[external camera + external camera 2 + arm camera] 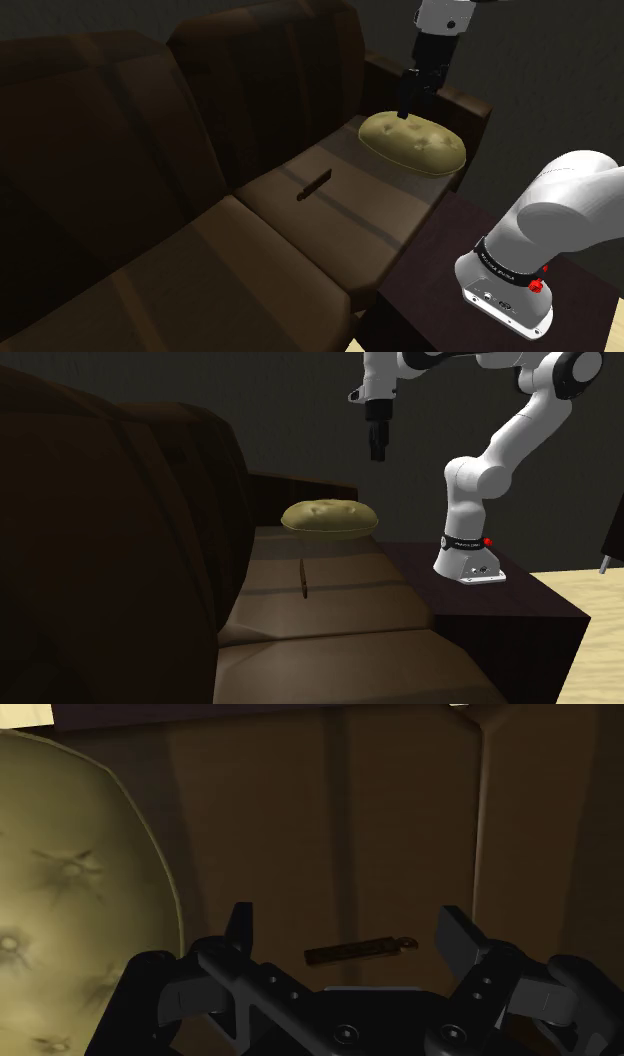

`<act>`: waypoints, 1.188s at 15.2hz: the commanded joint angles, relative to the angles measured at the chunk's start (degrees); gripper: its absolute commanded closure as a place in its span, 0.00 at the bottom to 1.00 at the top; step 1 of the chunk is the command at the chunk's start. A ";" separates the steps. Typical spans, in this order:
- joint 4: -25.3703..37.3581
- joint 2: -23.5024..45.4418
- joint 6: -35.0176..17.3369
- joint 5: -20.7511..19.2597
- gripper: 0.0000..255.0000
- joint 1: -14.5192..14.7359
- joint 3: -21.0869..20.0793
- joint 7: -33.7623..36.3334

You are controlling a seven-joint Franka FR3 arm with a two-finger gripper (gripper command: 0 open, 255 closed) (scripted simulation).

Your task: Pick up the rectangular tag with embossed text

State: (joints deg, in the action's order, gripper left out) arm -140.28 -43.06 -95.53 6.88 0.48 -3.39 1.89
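Sofa upholstery carries everything here, with a tufted olive pillow at its arm end. Our pincer hangs well above the seat beside that pillow, fingers wide apart and holding nothing. The slim dark tag lies flat on the cushioning near the pillow. We should shift over the tag, set the fingers across its narrow width (it sits very low), and descend until the tips press slightly into the upholstery.

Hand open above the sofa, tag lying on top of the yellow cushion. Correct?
No. The tag lies on the seat of the brown sofa, apart from the yellow cushion, as the shoulder view shows. The rest holds: the hand is open above the sofa.
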 commanded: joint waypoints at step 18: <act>-2.50 29.49 -36.29 3.39 0.00 -9.45 -16.69 43.48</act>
State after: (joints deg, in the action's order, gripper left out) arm -143.85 -16.62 -129.51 11.01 -8.17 -19.15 42.05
